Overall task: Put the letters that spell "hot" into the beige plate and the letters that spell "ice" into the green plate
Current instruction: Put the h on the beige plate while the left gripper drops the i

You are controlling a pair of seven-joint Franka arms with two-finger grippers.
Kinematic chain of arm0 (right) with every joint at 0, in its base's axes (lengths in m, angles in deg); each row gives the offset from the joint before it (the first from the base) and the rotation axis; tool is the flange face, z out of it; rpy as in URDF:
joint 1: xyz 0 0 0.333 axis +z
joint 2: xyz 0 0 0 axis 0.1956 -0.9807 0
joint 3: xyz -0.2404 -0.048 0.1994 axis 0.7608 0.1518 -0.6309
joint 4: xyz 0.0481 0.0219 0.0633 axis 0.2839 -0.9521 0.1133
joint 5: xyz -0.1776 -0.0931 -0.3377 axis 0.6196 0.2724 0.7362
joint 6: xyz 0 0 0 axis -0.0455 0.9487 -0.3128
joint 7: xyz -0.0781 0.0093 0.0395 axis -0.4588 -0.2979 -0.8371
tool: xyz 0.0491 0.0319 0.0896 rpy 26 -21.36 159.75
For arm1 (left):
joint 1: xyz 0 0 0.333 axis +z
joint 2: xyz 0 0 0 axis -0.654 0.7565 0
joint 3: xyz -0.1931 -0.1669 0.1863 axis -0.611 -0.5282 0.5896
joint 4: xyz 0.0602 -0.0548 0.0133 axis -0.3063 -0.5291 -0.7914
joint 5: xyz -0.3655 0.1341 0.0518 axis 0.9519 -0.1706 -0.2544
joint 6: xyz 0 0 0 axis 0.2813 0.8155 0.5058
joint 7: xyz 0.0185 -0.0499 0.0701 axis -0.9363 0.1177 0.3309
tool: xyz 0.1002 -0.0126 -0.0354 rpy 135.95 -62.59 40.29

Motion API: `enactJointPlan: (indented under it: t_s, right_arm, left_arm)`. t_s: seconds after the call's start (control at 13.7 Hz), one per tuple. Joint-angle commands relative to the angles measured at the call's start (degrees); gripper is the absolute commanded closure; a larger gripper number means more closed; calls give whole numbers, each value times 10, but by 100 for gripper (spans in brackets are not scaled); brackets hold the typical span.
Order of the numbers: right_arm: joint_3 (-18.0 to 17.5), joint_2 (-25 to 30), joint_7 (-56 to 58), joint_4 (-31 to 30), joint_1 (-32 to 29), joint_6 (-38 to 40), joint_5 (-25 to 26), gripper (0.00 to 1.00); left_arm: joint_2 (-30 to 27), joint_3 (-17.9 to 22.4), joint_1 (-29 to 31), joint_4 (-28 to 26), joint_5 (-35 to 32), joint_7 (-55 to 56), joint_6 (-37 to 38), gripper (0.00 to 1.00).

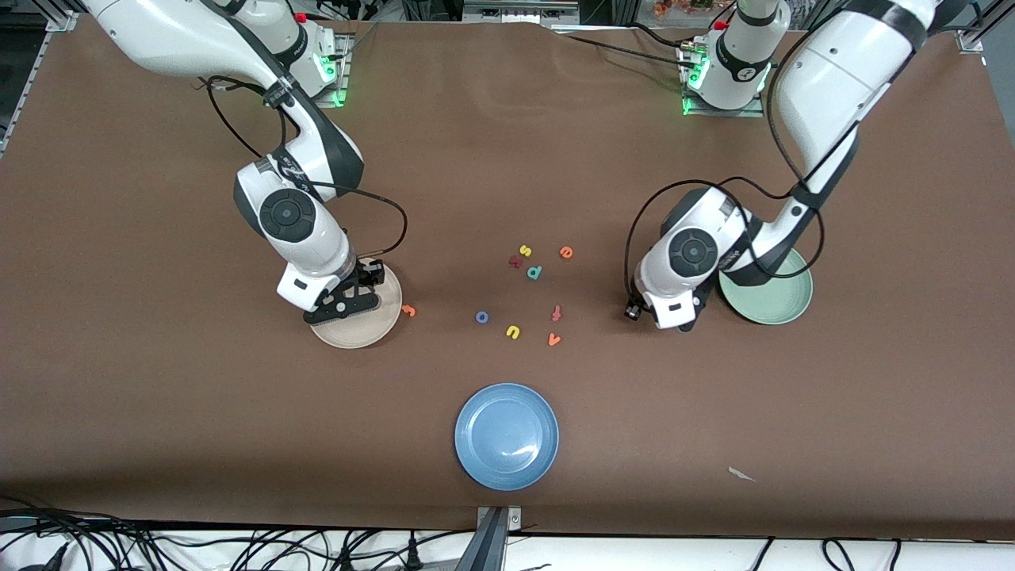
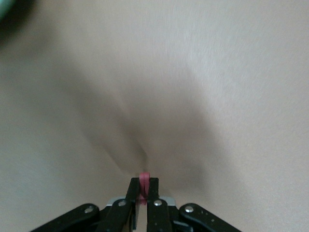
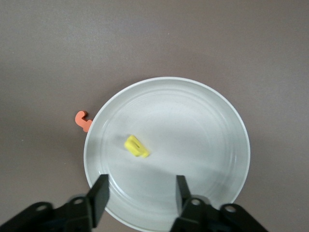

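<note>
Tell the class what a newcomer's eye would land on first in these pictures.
Probably the scatter of tiny foam letters mid-table, between the beige plate at the right arm's end and the green plate at the left arm's end. Next, the right tool open over the beige plate, where a yellow letter lies. The left tool is shut on a small red piece just above the table beside the green plate.

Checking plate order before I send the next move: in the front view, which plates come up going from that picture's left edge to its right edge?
beige plate → blue plate → green plate
</note>
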Motion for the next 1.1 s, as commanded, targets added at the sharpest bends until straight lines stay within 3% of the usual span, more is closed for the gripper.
enactJointPlan:
  t_s: [0.0,0.29,0.51,0.8,1.02]
  right_arm:
    - [0,0,4,-6,-2,-9,-11,19]
    - [-2,-33,-30,3,44,-37,-6,20]
    - [0,-65,-61,44,92,-38,0,21]
    - [5,-76,-55,62,102,-38,4,25]
    - [12,-122,-48,122,111,-38,42,25]
  left_arm:
    - [-26,-60,82,-7,1,-101,62,100]
    - [-29,-138,213,-7,-1,-260,156,100]
    - [-28,-138,252,-12,-8,-382,197,100]
    - [-21,-126,297,-23,-35,-496,196,100]
    - [-8,-125,328,-23,-61,-542,196,100]
